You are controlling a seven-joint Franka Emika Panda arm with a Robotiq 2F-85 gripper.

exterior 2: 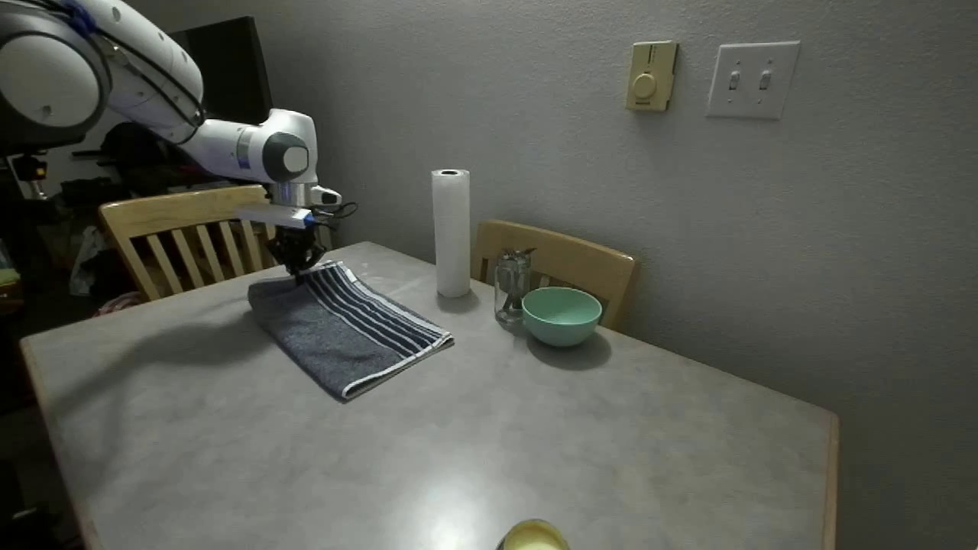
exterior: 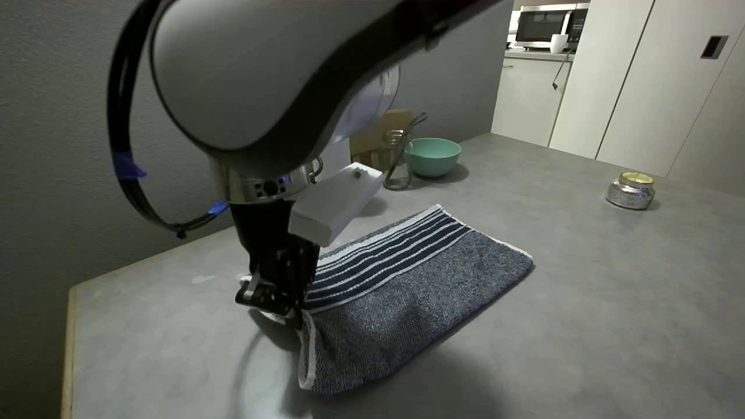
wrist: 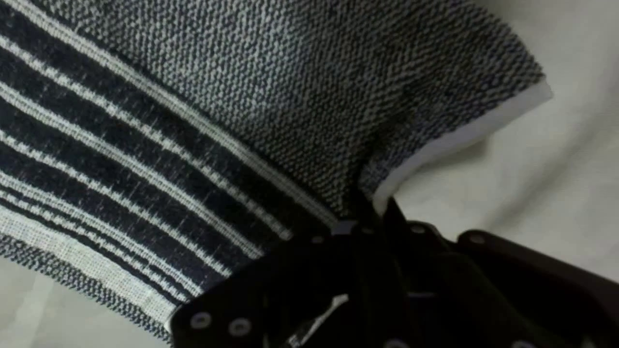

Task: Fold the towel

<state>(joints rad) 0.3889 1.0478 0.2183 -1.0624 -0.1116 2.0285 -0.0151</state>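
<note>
Towel is on the counter, mostly flat, striped band up and on the side toward the paper roll. My gripper is closed on the edge at one end, just beside the band; wrist view shows the white hem running into the pinch. In an exterior view that end looks slightly raised. Can't tell how many layers I've got.

Status: I'd say partway. A strip of cloth shows past the band, so I read at least one fold as done, edges not quite lined up. Left, my guess: carry this end over toward the far end, let go, flatten. Far end lies down on the counter. Bowl is apart from the cloth.
</note>
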